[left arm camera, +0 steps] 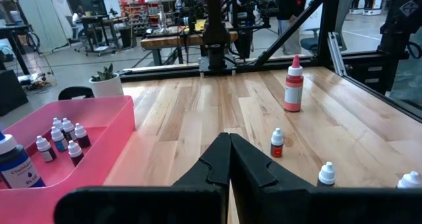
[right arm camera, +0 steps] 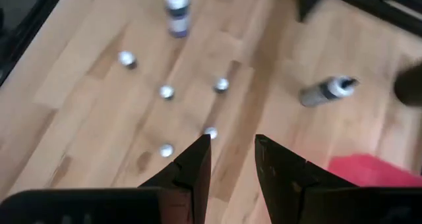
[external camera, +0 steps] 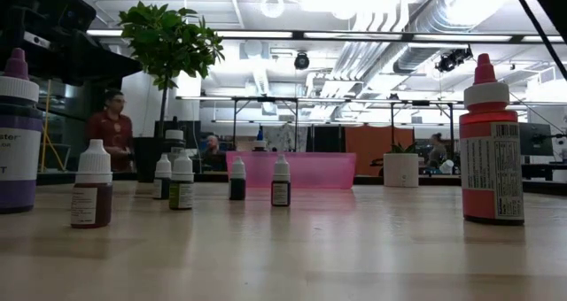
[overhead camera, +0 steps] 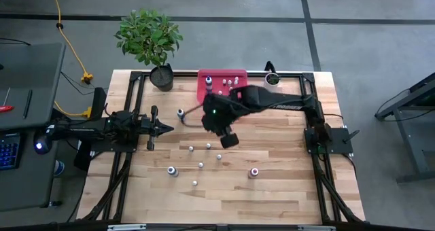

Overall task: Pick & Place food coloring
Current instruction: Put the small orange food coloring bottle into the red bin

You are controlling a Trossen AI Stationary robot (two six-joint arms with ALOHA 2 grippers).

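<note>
The table (overhead camera: 272,197) fills the high view, a light wood top inside a black frame. On it at the far edge sits the pink bin (overhead camera: 204,88), between a potted plant (overhead camera: 149,37) and a small white pot (overhead camera: 272,78). The right arm reaches from its base across to the middle, and the right gripper (overhead camera: 230,138) hangs above the scattered bottles, just in front of the bin. Its wrist view shows the fingers (right arm camera: 191,168) parted with nothing between them, pointing down at bare wood among the caps. The left gripper (overhead camera: 165,128) waits over the left side, and its wrist view shows the fingers (left arm camera: 214,165) pressed together, empty.

From above the bottles are only dots. The low view gives their shapes: a red bottle (external camera: 492,146) at right and a purple bottle (external camera: 18,137) at left, both upright with caps up, and small white-capped droppers (external camera: 93,184) standing between them. Their labels carry print too small to read. The right wrist view makes one upright bottle (right arm camera: 328,90) look tilted. The left wrist view looks into the bin, where small droppers (left arm camera: 62,138) stand beside a blue bottle (left arm camera: 16,165). A person (external camera: 111,128) shows in the room behind, in the low view and the left wrist view.
</note>
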